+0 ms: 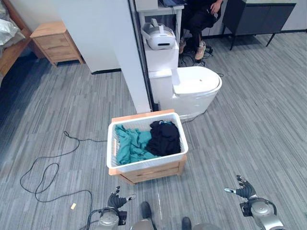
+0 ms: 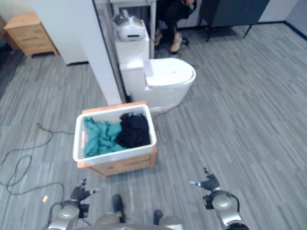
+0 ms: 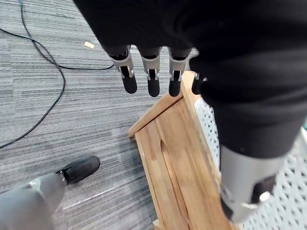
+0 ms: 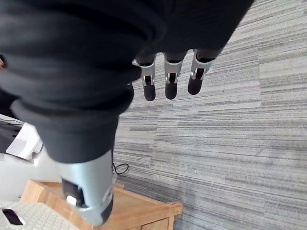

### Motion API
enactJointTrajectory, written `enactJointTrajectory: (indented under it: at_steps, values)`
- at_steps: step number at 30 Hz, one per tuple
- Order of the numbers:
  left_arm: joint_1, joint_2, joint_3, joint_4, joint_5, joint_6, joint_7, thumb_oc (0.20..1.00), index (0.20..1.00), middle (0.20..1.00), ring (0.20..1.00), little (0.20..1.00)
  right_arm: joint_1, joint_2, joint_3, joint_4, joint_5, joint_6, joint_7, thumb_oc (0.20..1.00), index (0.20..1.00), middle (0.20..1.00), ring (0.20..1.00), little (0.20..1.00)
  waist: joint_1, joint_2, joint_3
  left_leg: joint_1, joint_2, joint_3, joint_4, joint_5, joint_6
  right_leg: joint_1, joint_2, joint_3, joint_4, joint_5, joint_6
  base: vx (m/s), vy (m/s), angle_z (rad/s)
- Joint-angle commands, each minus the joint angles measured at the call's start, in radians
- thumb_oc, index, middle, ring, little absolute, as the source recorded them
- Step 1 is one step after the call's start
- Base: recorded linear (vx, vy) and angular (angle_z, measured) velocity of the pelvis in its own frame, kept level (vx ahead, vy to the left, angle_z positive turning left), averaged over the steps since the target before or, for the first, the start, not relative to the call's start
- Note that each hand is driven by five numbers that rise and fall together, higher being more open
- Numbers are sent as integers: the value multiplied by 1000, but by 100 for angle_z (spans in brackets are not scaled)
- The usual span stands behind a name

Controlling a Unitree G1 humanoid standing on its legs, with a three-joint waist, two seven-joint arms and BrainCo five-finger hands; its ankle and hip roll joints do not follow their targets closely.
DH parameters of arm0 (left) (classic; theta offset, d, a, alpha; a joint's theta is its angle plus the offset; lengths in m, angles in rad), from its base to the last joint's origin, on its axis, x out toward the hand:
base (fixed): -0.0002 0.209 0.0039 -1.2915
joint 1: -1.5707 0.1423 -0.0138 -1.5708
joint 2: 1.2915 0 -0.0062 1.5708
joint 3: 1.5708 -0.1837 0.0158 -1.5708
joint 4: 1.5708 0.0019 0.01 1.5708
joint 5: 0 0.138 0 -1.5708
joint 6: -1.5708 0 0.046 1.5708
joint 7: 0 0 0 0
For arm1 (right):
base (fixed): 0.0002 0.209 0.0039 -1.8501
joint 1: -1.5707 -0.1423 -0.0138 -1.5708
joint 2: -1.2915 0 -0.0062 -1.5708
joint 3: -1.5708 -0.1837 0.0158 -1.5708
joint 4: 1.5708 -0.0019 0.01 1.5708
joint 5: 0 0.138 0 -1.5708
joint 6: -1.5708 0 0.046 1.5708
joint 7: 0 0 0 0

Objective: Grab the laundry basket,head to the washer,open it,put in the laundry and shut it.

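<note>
Silver dark-tipped fingers (image 3: 153,76), dark ribbed covers

Grey striped floor (image 1: 249,129) carries a low wooden crate (image 1: 152,171) with the white laundry basket (image 1: 146,164) on top, a white toilet (image 1: 192,88) behind it, a nightstand (image 1: 55,42) and a small yellowish scrap (image 1: 73,206)

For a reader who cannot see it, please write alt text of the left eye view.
A white laundry basket holding teal and black clothes sits on a low wooden stand on grey floor, before a white toilet. The left hand and right hand hang open nearby.
</note>
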Motion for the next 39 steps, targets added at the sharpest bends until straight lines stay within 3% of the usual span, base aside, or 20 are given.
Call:
enactJointTrajectory:
  at_steps: [1,4,5,7,9,11,13,19,22,29,36,37,38,39]
  values:
    - [11,59,17,-32,23,-8,21,1000,1000,1000,1000,1000,-18,-7,-23,-66,-27,-31,-11,1000,1000,1000,1000,1000,28,-36,-13,-39,-22,5,141,-144,0,-126,-148,-23,253,-99,155,102,237,17]
    - [-9,88,28,-44,15,-8,31,1000,1000,1000,1000,1000,-55,-1,-12,-83,-29,-29,-16,1000,1000,1000,1000,1000,33,-43,12,-35,-43,6,153,-173,29,-218,-158,8,383,-78,176,30,179,-5]
    - [-10,102,37,-56,7,-13,40,1000,1000,1000,1000,1000,-74,4,-4,-108,-21,-36,-19,1000,1000,1000,1000,1000,39,-43,24,-26,-50,15,153,-184,40,-273,-153,-9,442,-55,175,17,130,-26]
    - [-7,105,41,-70,2,-13,42,1000,1000,1000,1000,1000,-80,1,1,-124,-22,-38,-18,1000,1000,1000,1000,1000,41,-42,29,-18,-53,20,147,-186,43,-304,-144,-19,449,-54,171,52,78,-41]
    - [-10,110,50,-83,-17,-19,47,1000,1000,1000,1000,1000,-95,-9,9,-139,-20,-42,-22,1000,1000,1000,1000,1000,40,-41,36,-1,-63,17,127,-186,40,-334,-127,-39,396,-54,159,94,6,-31]
    - [-8,126,63,-115,-21,-29,51,1000,1000,1000,1000,1000,-99,-22,8,-178,-16,-47,-30,1000,1000,1000,1000,1000,47,-55,30,2,-84,4,126,-196,40,-277,-118,-48,279,-64,147,120,-71,14]
    - [-9,129,64,-131,-19,-30,51,1000,1000,1000,1000,1000,-105,-25,10,-188,-18,-44,-31,1000,1000,1000,1000,1000,49,-58,25,-2,-85,4,119,-192,38,-261,-109,-44,239,-60,140,71,-82,39]
    - [-94,139,49,-171,-32,-32,89,1000,1000,1000,1000,1000,-223,-35,68,-215,31,-38,-44,1000,1000,1000,1000,1000,63,-41,11,-6,-79,-2,51,-157,17,-236,-93,-66,119,-26,131,53,-64,9]
    - [-120,137,41,-162,-35,-32,101,1000,1000,1000,1000,1000,-247,-30,82,-206,41,-37,-47,1000,1000,1000,1000,1000,64,-39,16,-7,-79,-3,42,-151,15,-236,-91,-68,108,-22,131,-5,-19,9]
    - [-418,130,-104,58,-40,-13,193,1000,1000,1000,1000,1000,-513,82,236,34,137,-25,-98,1000,1000,1000,1000,1000,79,-20,94,-103,-73,-20,7,-96,3,-337,-84,-39,94,16,130,-107,-4,4]
    - [-507,90,-174,202,-35,5,187,1000,1000,1000,1000,1000,-590,152,284,164,193,-16,-96,1000,1000,1000,1000,1000,78,-14,113,-156,-70,-23,10,-79,1,-402,-82,-20,106,35,127,-51,14,-2]
    - [-542,65,-195,233,-49,4,182,470,470,470,470,470,-622,173,286,193,244,-20,-99,642,642,642,642,642,76,-12,122,-172,-68,-19,9,-70,-2,-419,-80,-14,108,41,126,-46,9,-7]
    - [-557,53,-203,235,-56,3,183,200,200,200,200,200,-633,184,286,193,276,-26,-96,256,256,256,256,256,74,-13,126,-177,-67,-18,9,-67,-3,-425,-80,-10,109,44,126,-54,3,-7]
    - [-564,42,-208,232,-67,-2,182,200,200,200,200,200,-637,191,278,187,319,-39,-97,200,200,200,200,200,72,-14,129,-180,-66,-19,8,-63,-4,-428,-79,-8,109,47,126,-34,-31,-4]
